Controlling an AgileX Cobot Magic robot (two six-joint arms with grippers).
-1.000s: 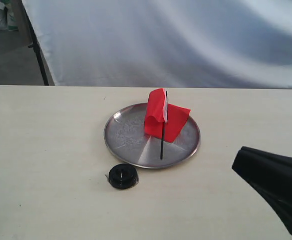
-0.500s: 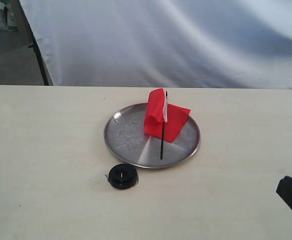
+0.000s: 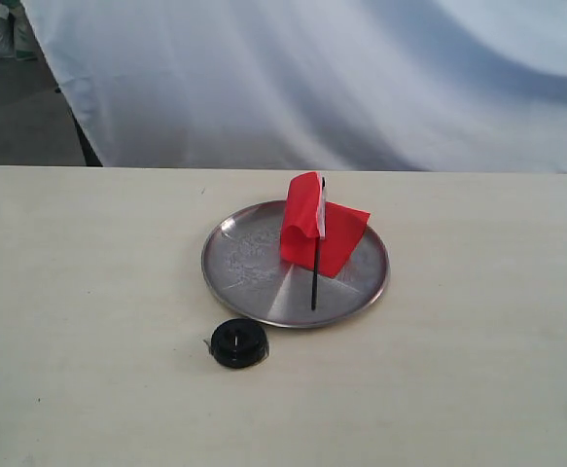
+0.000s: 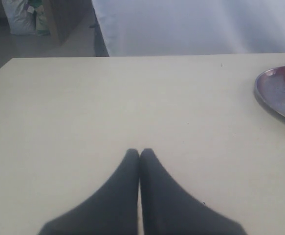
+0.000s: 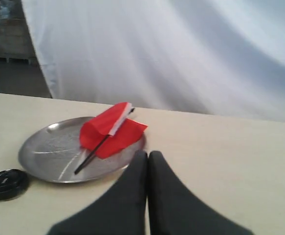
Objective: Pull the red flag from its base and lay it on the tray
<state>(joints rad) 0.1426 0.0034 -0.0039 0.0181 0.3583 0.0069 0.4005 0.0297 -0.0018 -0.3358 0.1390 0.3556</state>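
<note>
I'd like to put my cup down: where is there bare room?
The table is bare left of the tray and base, and right of the tray. Only the middle is crowded: the flag lies on the tray, the base in front.

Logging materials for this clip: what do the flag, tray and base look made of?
The red flag looks like thin cloth: it folds and drapes, on a thin black pole, likely plastic. The tray seems polished metal, silver with radial glints and reflections. The base looks like glossy black plastic, though rubber cannot be ruled out.
</note>
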